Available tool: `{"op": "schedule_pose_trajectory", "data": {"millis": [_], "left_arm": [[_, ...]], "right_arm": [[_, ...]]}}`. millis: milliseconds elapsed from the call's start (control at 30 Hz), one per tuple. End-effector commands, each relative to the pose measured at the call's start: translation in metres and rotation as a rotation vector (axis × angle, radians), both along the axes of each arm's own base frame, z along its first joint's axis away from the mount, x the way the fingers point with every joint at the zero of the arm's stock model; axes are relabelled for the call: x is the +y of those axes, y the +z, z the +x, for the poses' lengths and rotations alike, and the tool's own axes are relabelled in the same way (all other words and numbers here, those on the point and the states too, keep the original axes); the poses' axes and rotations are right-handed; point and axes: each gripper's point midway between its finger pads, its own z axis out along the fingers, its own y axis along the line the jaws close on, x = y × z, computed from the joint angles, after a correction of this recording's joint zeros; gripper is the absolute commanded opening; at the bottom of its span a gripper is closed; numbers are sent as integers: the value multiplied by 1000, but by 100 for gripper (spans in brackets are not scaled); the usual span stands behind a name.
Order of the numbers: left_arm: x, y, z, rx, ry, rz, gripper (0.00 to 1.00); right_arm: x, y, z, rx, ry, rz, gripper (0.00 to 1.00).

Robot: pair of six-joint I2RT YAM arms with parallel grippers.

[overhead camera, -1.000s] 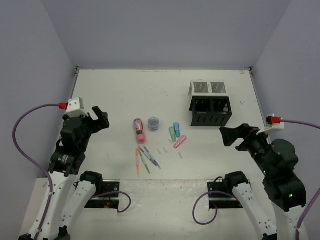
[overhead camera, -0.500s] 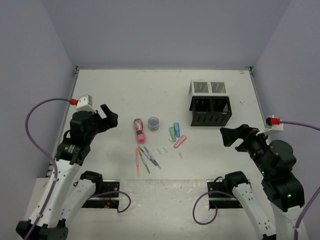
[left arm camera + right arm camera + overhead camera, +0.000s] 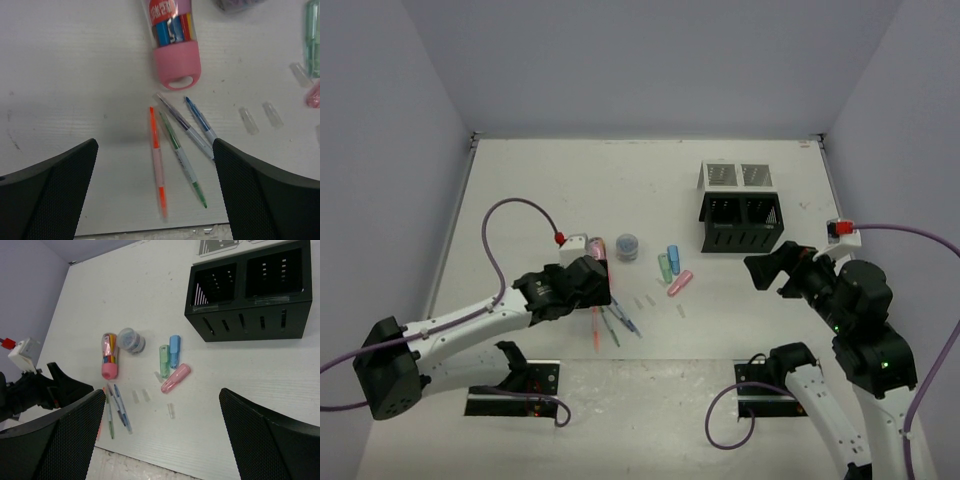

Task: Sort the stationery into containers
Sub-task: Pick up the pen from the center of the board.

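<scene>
Left gripper spread wide, empty, directly above thin orange pen; pen's long axis runs 12-to-6 in wrist view, seemingly untouched. Right gripper also released, well apart at 3 o'clock.

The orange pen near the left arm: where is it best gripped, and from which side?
Probably at mid-barrel, from straight above, closing across its width. The orange pen lies flat, long and thin, with bare table on one side; the green pen lies close on the other, so that gap is tight.
</scene>
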Motion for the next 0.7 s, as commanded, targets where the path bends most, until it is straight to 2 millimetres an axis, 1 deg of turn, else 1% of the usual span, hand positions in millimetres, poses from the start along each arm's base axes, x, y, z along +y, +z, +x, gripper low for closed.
{"op": "schedule_pose_trajectory", "data": {"millis": [0, 33, 133, 167, 233, 300, 333, 367, 500, 667], "left_arm": [[2, -27, -20, 29, 85, 79, 93], [-5, -31, -28, 38, 56, 103, 90], [-15, -34, -40, 44, 45, 130, 75], [-19, -34, -43, 48, 37, 130, 72], [-21, -37, -47, 59, 30, 135, 67], [-19, -39, -51, 66, 36, 137, 61], [-19, -39, -51, 64, 39, 135, 56], [-19, -39, -51, 63, 39, 135, 53], [-20, -41, -50, 56, 34, 141, 48], [-20, -52, -52, 77, 27, 154, 48]], "right_arm": [[1, 3, 1, -41, 17, -4, 99], [2, 4, 0, -44, 21, -2, 99], [4, 5, 1, -42, 33, -7, 99], [4, 5, 1, -41, 36, -7, 99], [5, 6, 1, -39, 41, -6, 99], [5, 6, 1, -40, 43, -6, 99], [5, 5, 1, -41, 43, -7, 99], [5, 5, 1, -40, 43, -8, 99], [7, 7, 1, -45, 54, -3, 99], [10, 8, 2, -45, 68, 2, 99]]}}
